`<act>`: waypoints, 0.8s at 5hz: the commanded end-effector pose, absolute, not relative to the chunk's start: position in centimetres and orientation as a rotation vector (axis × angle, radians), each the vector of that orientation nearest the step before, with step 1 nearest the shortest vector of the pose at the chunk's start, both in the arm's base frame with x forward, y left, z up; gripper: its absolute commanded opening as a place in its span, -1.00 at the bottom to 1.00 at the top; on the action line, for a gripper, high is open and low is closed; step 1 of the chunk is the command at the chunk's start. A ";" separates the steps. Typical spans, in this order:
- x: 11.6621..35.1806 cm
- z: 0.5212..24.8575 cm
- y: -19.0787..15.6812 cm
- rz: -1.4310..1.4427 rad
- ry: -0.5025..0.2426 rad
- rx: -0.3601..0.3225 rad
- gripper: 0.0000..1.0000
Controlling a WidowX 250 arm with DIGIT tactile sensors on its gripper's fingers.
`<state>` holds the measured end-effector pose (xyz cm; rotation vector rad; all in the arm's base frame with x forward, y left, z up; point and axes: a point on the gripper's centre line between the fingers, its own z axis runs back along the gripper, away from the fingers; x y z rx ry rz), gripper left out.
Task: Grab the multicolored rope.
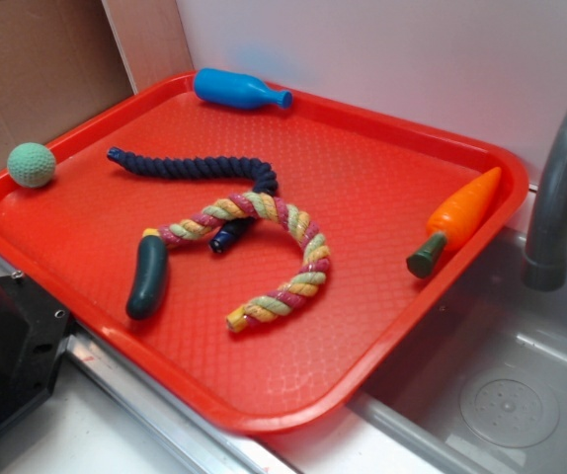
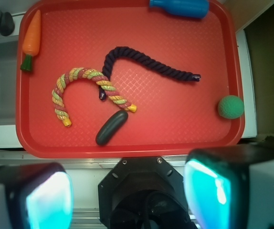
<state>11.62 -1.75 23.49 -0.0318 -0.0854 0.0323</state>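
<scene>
Gripper (image 2: 127, 195) hovering w/ jaws spread wide, holding nothing; multicolored rope (image 2: 82, 88) lying curved mid red tray (image 2: 175, 138), crossing over navy rope (image 2: 146, 64), one end touching dark green cucumber (image 2: 111, 128)

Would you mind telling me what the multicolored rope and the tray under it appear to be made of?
The multicolored rope looks like soft twisted cotton: matte, slightly fuzzy strands in pink, yellow, green and cream. The red tray looks like rigid moulded plastic, with a fine embossed grid and a faint sheen.

A toy kitchen: grey sink (image 1: 521, 395) and faucet (image 1: 560, 188) beside a tray (image 1: 264, 395).
</scene>
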 end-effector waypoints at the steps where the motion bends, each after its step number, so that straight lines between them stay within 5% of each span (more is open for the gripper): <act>1: 11.6 23.5 -1.7 0.032 -0.085 -0.032 1.00; 2: 16.6 19.1 -0.5 -0.159 -0.063 -0.018 1.00; 4: 25.0 12.6 -6.7 -0.659 -0.135 -0.092 1.00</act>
